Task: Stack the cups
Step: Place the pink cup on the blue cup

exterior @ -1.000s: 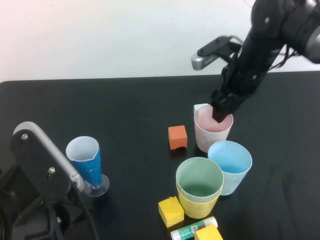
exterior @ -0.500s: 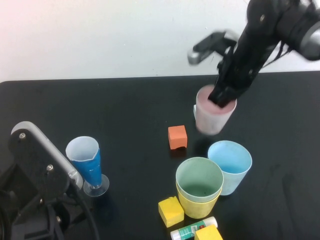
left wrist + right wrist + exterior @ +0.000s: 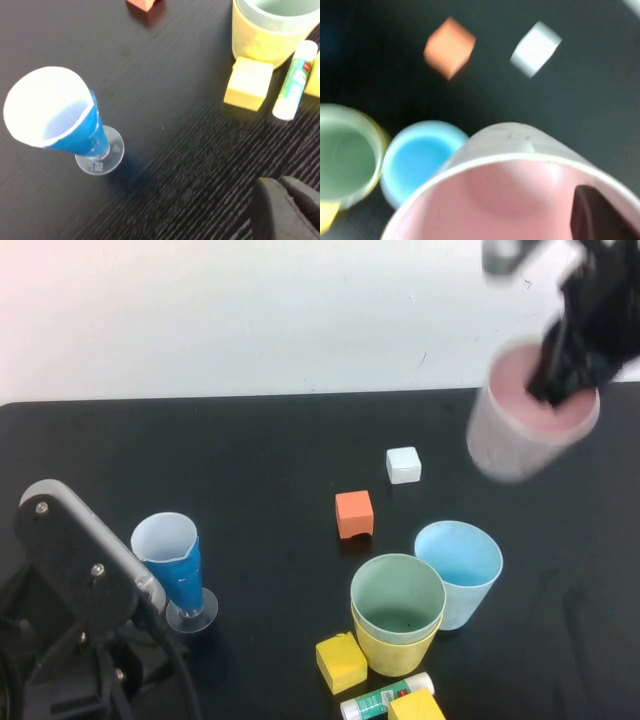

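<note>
My right gripper (image 3: 563, 375) is shut on the rim of the pink cup (image 3: 520, 435) and holds it tilted high above the table's back right. One dark finger (image 3: 592, 217) is inside the pink cup (image 3: 510, 200). The green cup (image 3: 398, 596) sits nested in the yellow cup (image 3: 396, 651) at the front. The light blue cup (image 3: 460, 570) stands touching them on the right. My left gripper (image 3: 289, 205) is shut and empty, high above the table at the front left.
A blue-and-white cone cup (image 3: 176, 565) on a clear foot stands by my left arm (image 3: 70, 570). An orange cube (image 3: 354, 513) and a white cube (image 3: 403, 464) lie mid-table. Two yellow cubes (image 3: 342, 662) and a glue stick (image 3: 386, 698) lie by the yellow cup.
My right gripper has lifted the pink cup off the table and carried it up and to the right, uncovering the white cube. The left arm has barely moved.
</note>
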Motion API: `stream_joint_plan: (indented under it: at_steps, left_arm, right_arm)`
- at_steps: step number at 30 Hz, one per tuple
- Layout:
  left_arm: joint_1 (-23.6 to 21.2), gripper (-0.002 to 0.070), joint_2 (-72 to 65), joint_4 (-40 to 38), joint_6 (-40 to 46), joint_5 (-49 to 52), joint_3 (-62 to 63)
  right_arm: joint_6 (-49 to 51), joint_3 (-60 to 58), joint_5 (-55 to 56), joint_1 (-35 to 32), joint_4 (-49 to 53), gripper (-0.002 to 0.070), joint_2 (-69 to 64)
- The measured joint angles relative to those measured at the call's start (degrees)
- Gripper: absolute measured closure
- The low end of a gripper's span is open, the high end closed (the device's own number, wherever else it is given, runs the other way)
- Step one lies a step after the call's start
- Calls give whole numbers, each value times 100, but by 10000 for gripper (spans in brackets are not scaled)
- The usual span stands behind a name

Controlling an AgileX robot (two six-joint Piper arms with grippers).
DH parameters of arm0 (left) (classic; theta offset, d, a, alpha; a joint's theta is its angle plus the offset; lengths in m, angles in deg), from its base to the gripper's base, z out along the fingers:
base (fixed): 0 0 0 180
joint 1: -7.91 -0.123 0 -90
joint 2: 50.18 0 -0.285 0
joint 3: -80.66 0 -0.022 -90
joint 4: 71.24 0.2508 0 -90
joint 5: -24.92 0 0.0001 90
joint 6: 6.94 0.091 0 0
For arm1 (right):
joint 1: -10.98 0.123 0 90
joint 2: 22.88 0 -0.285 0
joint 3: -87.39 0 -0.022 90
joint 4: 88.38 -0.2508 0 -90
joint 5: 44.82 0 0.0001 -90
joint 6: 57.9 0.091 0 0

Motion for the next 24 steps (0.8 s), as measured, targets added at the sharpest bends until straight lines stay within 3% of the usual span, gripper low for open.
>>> stream_joint_plan:
  at_steps: [7, 24]
  left_arm:
    - [0, 676, 0, 0, 1, -197, 0]
    - [0, 676, 0, -272, 1, -211, 0]
  right_arm:
    - [-132, -1501, 265, 0, -271, 650, 49]
    - [-301, -1568, 779, 12, -768, 629, -530]
